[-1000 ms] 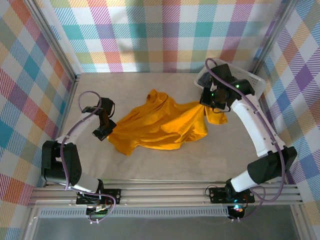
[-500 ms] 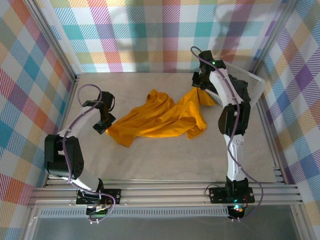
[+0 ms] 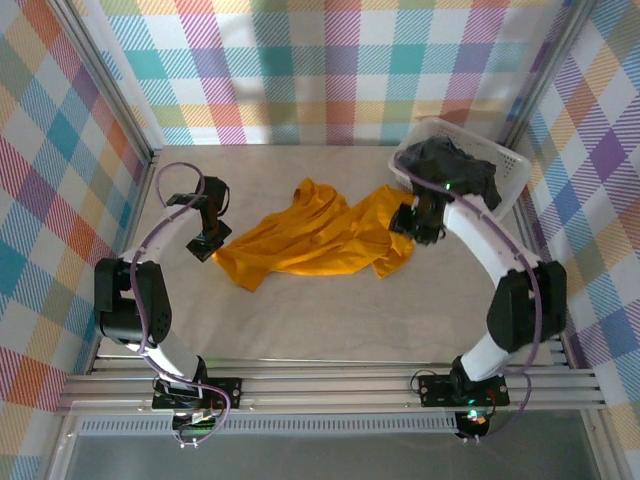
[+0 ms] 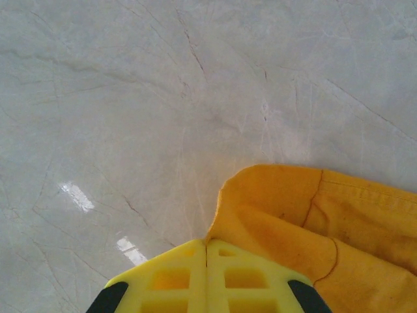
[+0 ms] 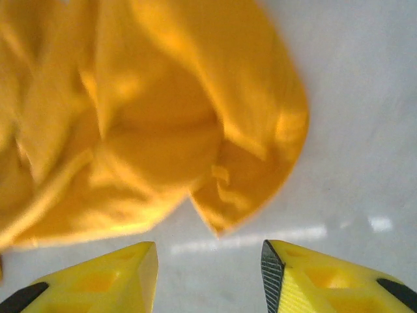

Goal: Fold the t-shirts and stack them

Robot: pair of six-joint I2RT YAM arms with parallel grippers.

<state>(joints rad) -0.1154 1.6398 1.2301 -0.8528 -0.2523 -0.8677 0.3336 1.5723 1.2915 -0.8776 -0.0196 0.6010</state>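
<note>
Released by the right hand (image 5: 208,261), jaws apart above it, the mustard-orange cloth t-shirt (image 3: 310,245) lies left-to-right on the pale marbled bench (image 3: 350,320), its left tip clamped in the left hand (image 4: 206,257), between plaid walls (image 3: 330,70).

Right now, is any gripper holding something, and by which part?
The left gripper, shut, seems to pinch the orange t-shirt at its edge; the right gripper, open, holds nothing.

one orange t-shirt (image 3: 310,245), one black t-shirt (image 3: 455,165) — one white basket (image 3: 512,162).
</note>
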